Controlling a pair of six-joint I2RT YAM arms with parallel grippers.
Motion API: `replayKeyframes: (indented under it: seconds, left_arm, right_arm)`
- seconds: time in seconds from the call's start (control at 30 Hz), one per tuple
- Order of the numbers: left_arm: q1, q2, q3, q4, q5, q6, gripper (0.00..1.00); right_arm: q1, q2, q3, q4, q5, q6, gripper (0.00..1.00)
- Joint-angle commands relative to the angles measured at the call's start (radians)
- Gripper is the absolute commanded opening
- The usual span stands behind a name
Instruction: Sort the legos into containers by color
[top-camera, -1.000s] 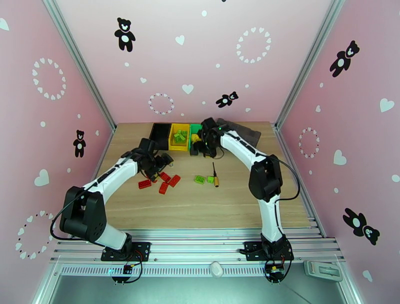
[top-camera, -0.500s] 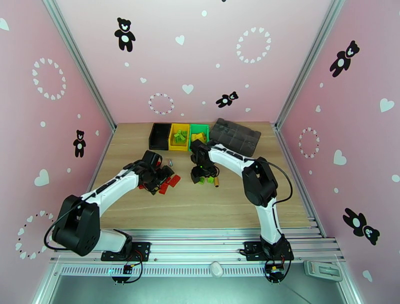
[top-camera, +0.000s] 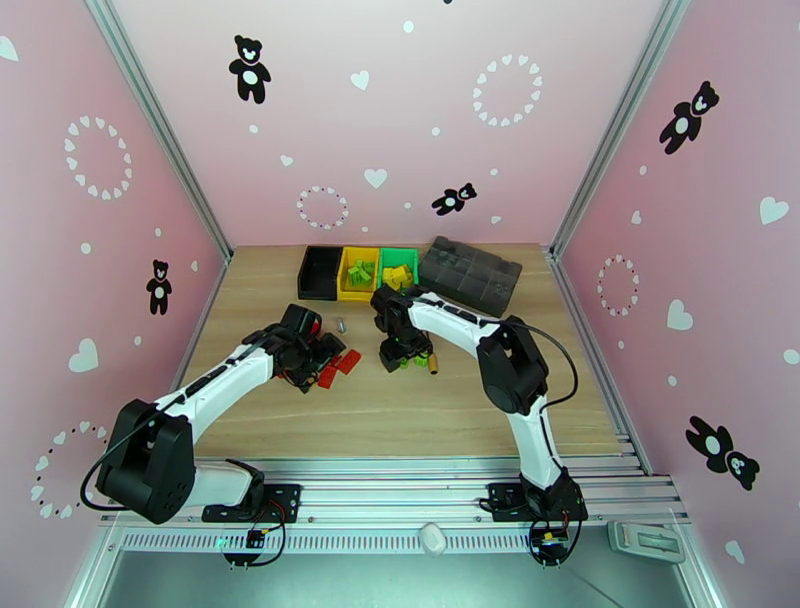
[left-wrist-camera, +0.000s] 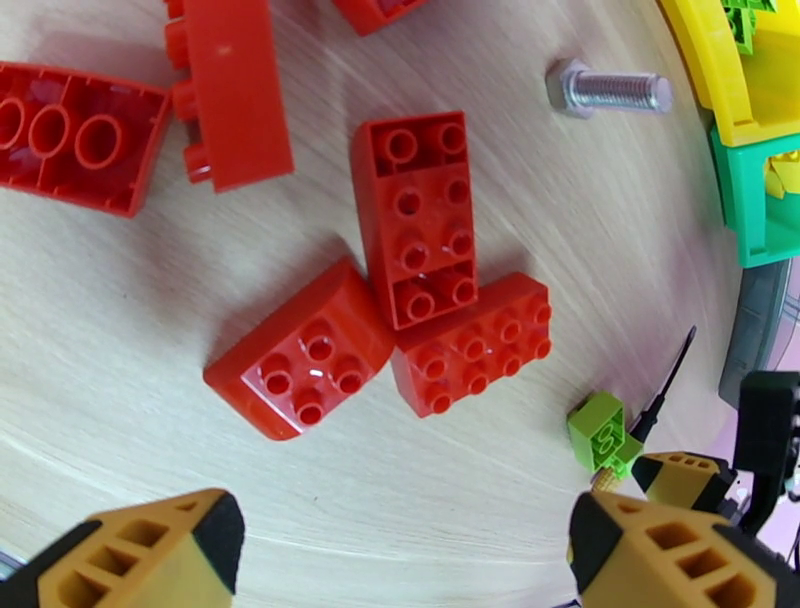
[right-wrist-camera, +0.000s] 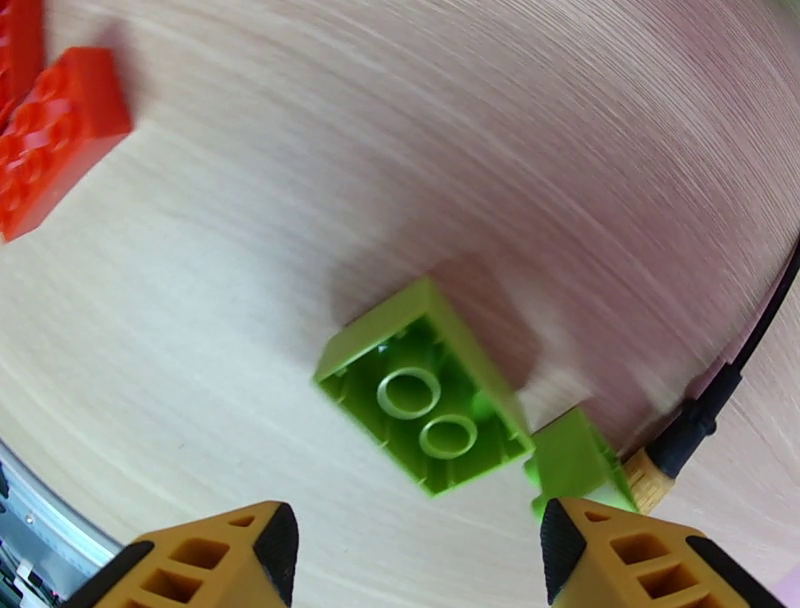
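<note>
Two arms over loose legos on the table (top-camera: 400, 420); three bins and a tray along its far edge.

We list: a black bin (top-camera: 320, 270), bare inside; a yellow bin (top-camera: 357, 296) holding green bricks; a green bin (top-camera: 400, 251) holding yellow bricks; a dark grey tray (top-camera: 470, 272) toward the far right corner. Left of the table's middle, the left gripper (left-wrist-camera: 400, 560) hangs with jaws spread wide and nothing between them, above a cluster of red bricks (left-wrist-camera: 418, 220) lying various ways up; a bolt (left-wrist-camera: 608, 90) lies beyond them. Near the middle, the right gripper (right-wrist-camera: 420, 560) stands parted, touching nothing, over an upturned green brick (right-wrist-camera: 425, 400), with a smaller green piece (right-wrist-camera: 570, 465) and a screwdriver (right-wrist-camera: 660, 470) beside it.
</note>
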Motion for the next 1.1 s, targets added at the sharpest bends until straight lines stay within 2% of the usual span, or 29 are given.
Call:
replayKeyframes:
  seconds: [0.0, 0.3, 0.77, 0.83, 1.0, 1.07]
  left_arm:
    - [-0.002, -0.027, -0.009, -0.007, -0.025, -0.006, 0.92]
    - [-0.001, -0.013, 0.006, -0.012, -0.017, 0.004, 0.92]
    - [-0.001, 0.026, 0.038, -0.001, 0.02, 0.019, 0.92]
    - [-0.001, 0.04, 0.052, 0.005, 0.032, 0.023, 0.92]
    - [-0.002, 0.067, 0.084, 0.007, 0.046, 0.036, 0.92]
    - [-0.002, 0.076, 0.094, 0.005, 0.05, 0.041, 0.92]
  right_arm:
    - [0.003, 0.048, 0.045, -0.032, 0.027, 0.005, 0.69]
    - [-0.012, 0.133, 0.147, -0.061, 0.02, 0.04, 0.66]
    - [-0.046, 0.131, 0.166, -0.049, -0.058, 0.096, 0.43]
    - [-0.053, 0.13, 0.164, -0.046, -0.075, 0.106, 0.44]
    - [-0.053, 0.14, 0.165, -0.049, -0.079, 0.119, 0.55]
    - [-0.053, 0.146, 0.163, -0.048, -0.08, 0.123, 0.55]
